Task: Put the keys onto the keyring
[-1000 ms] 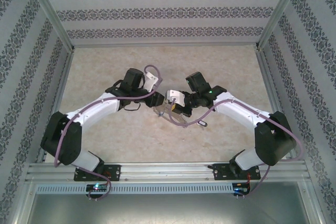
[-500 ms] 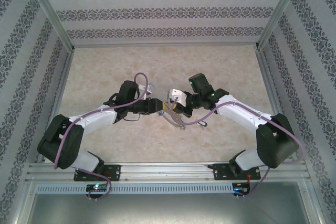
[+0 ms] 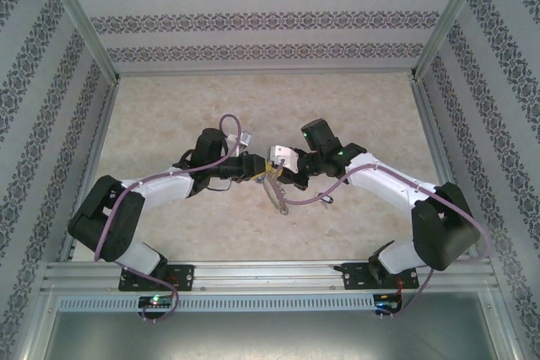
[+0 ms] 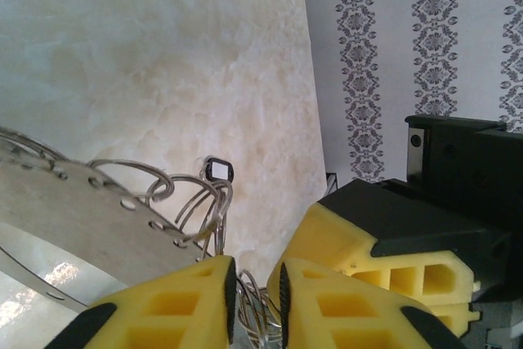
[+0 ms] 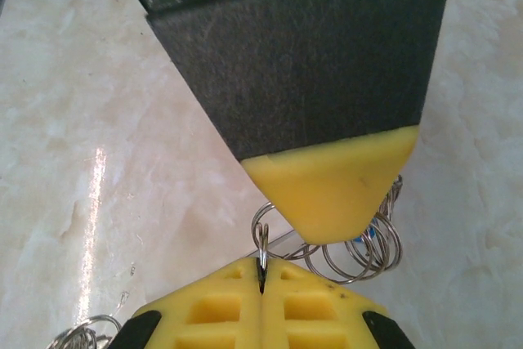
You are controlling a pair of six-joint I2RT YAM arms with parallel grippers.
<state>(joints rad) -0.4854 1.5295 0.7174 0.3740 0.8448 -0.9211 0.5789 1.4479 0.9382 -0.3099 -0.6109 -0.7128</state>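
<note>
**Grippers nose to nose at mid-bench**

Marbled cream bench [image 3: 169,115] inside patterned walls [image 3: 270,18]; both arms come in low from the near edge, elbows flung outward, wrists turned inward; left gripper [image 3: 256,171] and right gripper [image 3: 284,176] meet tip to tip over the bench's middle; the keyring [image 3: 276,195] hangs between them, drooping toward the near edge; left fingers [image 4: 176,308] sit nearly together, wire loops caught in the slit; right pads [image 5: 212,312] are pressed flat, one small ring nipped in the seam; up close, a flat silvery strip pierced with holes, thin rings threaded along it, a fleck of blue among them.
</note>
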